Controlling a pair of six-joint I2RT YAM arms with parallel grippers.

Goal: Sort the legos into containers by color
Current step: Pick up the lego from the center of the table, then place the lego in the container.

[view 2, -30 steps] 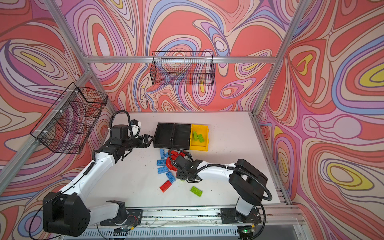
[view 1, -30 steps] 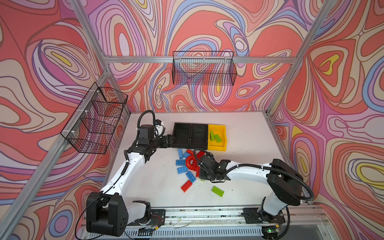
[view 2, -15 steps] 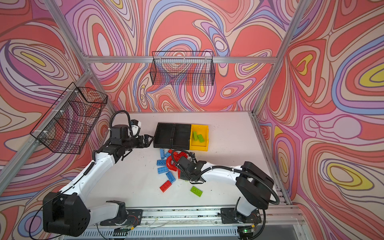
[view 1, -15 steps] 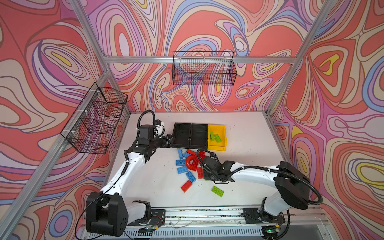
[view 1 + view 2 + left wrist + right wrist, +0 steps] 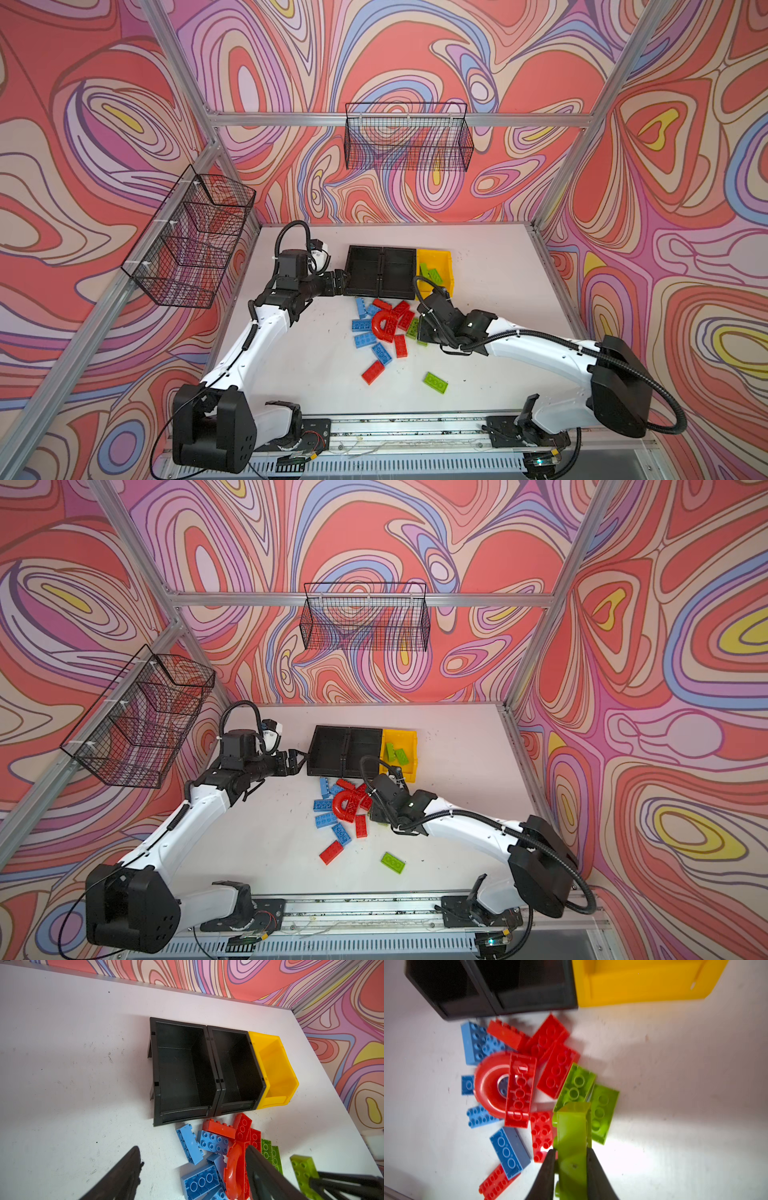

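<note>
Blue, red and green legos lie in a pile (image 5: 384,328) in front of the containers: two black bins (image 5: 381,249) and a yellow bin (image 5: 448,254) with two green legos (image 5: 432,274) inside. A red arch (image 5: 488,1084) sits in the pile. My right gripper (image 5: 571,1153) is shut on a green lego (image 5: 574,1126) at the pile's right edge, beside two more green ones (image 5: 602,1109). My left gripper (image 5: 192,1147) hangs open by the left black bin's near corner and holds nothing.
A red lego (image 5: 372,372) and a green lego (image 5: 435,382) lie apart from the pile, toward the table's front. Wire mesh baskets hang on the left wall (image 5: 189,245) and the back wall (image 5: 409,143). A metal rail (image 5: 395,424) runs along the front edge.
My right gripper has carried the green lego right and back, toward the yellow bin. The left arm has not moved.
</note>
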